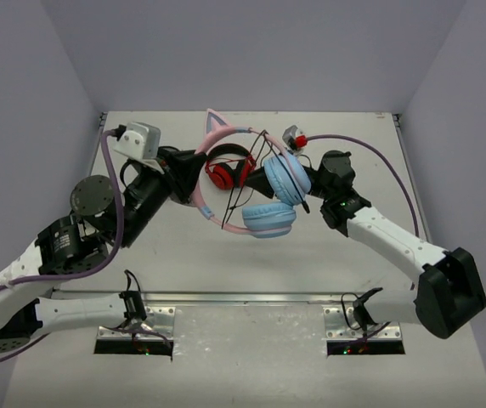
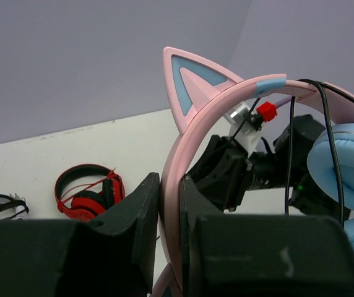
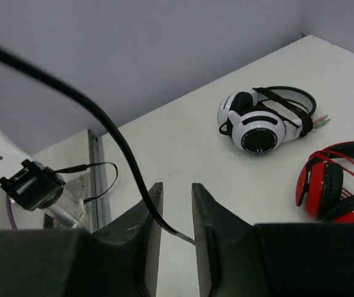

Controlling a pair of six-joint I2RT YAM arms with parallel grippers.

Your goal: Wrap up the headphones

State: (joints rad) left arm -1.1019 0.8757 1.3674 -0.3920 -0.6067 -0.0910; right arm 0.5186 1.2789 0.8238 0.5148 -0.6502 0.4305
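Clamping headphones point(image 2: 172, 167) between left fingers point(image 2: 130, 213).

Two robot arms built from smooth white shells and matte black joint housings. The left arm point(image 1: 22, 270) has fat black cylindrical joints, one capped by a dark grey disc point(image 1: 94, 197), and a pale grey camera box point(image 1: 137, 140) at its wrist. A lilac cable point(image 1: 117, 229) trails along it. The right arm point(image 1: 392, 240) carries a second lilac cable point(image 1: 379, 157), ending at a red-tipped connector point(image 1: 301, 138), plus a tiny green light point(image 1: 342, 205) and a bulky black block point(image 1: 451, 293). Thin black wires point(image 1: 129, 289) curl above silver base plates point(image 1: 162, 316). The left gripper point(image 2: 169, 185) and right gripper point(image 3: 177, 192) share the same fingers point(image 3: 214, 229): chunky, angular, black.
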